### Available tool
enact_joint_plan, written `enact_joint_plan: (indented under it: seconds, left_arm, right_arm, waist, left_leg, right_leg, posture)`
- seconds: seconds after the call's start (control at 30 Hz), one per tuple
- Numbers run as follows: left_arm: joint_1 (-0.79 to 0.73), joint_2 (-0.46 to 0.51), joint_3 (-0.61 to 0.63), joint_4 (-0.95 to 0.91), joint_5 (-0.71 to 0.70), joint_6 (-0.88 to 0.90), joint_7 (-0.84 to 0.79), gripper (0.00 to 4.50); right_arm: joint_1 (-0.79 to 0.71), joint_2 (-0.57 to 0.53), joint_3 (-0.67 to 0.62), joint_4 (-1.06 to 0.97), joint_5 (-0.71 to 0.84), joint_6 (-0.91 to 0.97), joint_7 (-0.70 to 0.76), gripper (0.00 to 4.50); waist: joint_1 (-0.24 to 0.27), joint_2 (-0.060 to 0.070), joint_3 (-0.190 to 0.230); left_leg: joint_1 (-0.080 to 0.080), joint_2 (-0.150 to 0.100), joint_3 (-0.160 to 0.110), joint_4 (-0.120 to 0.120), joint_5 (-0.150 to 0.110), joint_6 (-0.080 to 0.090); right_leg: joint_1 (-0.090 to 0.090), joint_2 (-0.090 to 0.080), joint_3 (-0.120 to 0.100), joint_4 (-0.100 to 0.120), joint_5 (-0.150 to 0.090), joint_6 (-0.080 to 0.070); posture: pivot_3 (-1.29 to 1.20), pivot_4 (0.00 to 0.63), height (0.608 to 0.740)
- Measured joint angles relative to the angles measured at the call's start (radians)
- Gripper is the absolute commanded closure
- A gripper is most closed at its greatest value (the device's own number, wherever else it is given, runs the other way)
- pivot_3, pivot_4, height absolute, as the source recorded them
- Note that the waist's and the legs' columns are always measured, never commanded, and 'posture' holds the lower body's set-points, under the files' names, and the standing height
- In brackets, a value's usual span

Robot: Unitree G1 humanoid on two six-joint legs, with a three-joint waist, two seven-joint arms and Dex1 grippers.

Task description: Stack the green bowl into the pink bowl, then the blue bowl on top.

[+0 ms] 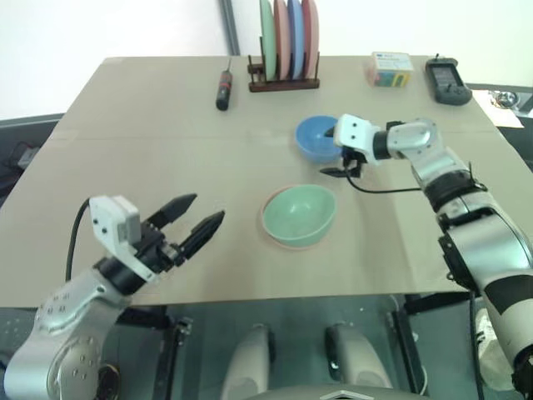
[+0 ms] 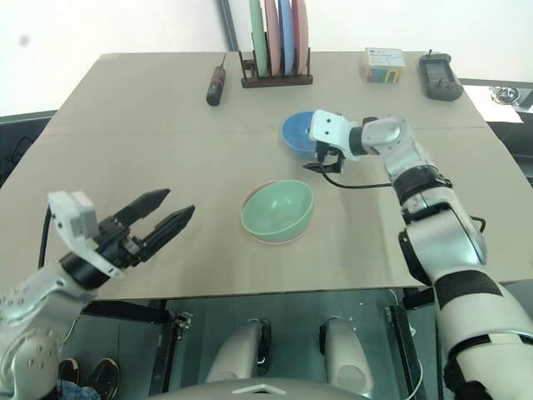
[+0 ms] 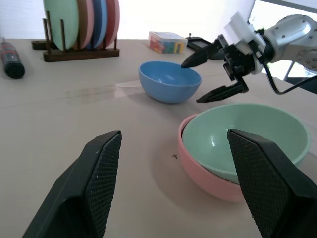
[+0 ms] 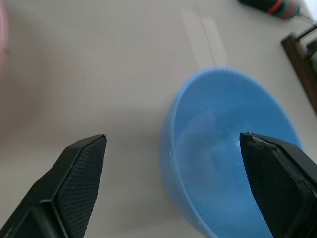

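Over the bench [image 1: 166, 150], my right end effector [image 1: 343, 158] spreads wide astride the blue bowl [image 1: 316, 137] rim; my left end effector [image 1: 193, 221], open, empty, sits farther off.

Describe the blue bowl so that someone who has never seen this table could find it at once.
Start at the wooden rack of upright plates at the table's far edge. Just in front of it stands the blue bowl, with the open right gripper at its rim. It is sky blue, stands alone and is empty, whereas the green bowl sits nested in the pink bowl.

pink bowl [image 3: 205, 174]: mostly hidden under green bowl [image 3: 245, 136] | box [image 1: 390, 68]: label perhaps too small to read
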Motion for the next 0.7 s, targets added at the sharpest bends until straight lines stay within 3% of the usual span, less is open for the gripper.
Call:
enact_joint_plan:
  seconds: [0.03, 0.13, 0.27, 0.3, 0.43, 0.7]
  left_arm:
    - [0.008, -0.002, 0.004, -0.009, -0.002, -0.005, 0.007, 0.88]
    - [0.041, -0.008, 0.018, -0.037, -0.027, -0.03, 0.041, 0.77]
    - [0.074, -0.009, 0.018, -0.051, -0.038, -0.055, 0.064, 0.77]
    - [0.077, -0.009, 0.018, -0.051, -0.038, -0.061, 0.071, 0.77]
    - [0.086, -0.001, 0.014, -0.051, -0.038, -0.077, 0.079, 0.77]
    - [0.085, 0.028, -0.021, -0.051, -0.038, -0.09, 0.073, 0.77]
  right_arm:
    - [-0.004, 0.008, 0.002, 0.018, -0.011, 0.0, -0.008, 0.0]
    - [-0.013, 0.029, 0.004, 0.08, -0.058, -0.001, -0.04, 0.85]
    - [-0.028, 0.058, 0.003, 0.115, -0.096, 0.004, -0.073, 2.42]
    - [-0.036, 0.067, 0.003, 0.121, -0.103, 0.005, -0.08, 3.02]
    - [-0.059, 0.08, -0.002, 0.128, -0.113, 0.006, -0.089, 4.36]
    - [-0.065, 0.09, -0.016, 0.134, -0.125, 0.003, -0.097, 4.36]
  waist:
    - [0.0, 0.0, 0.0]
    - [-0.002, 0.0, 0.0]
    - [-0.006, 0.0, 0.0]
    - [-0.007, 0.001, 0.0]
    - [-0.007, 0.001, 0.0]
    - [-0.005, 0.001, 0.0]
  left_leg:
    - [0.0, 0.0, 0.0, 0.0, 0.0, 0.0]
    - [0.0, 0.0, 0.001, 0.0, 0.0, 0.0]
    - [0.0, 0.0, 0.001, 0.0, 0.0, 0.0]
    - [0.001, 0.0, 0.001, -0.001, 0.0, 0.0]
    - [0.0, 0.0, 0.001, 0.0, 0.0, 0.0]
    - [0.0, 0.0, 0.001, -0.001, 0.0, 0.0]
  right_leg:
    - [0.0, 0.0, 0.0, 0.0, 0.0, 0.0]
    - [0.0, 0.0, 0.001, 0.0, 0.0, 0.0]
    - [-0.001, 0.001, 0.001, 0.0, 0.0, 0.0]
    - [-0.001, 0.001, 0.001, 0.0, 0.0, 0.0]
    - [-0.001, 0.001, 0.001, 0.0, 0.0, 0.0]
    - [-0.001, 0.001, 0.001, 0.0, 0.0, 0.0]
  posture:
    - [0.0, 0.15, 0.74]
    - [0.0, 0.15, 0.74]
    - [0.0, 0.15, 0.74]
    - [0.0, 0.15, 0.74]
    - [0.0, 0.15, 0.74]
    - [0.0, 0.15, 0.74]
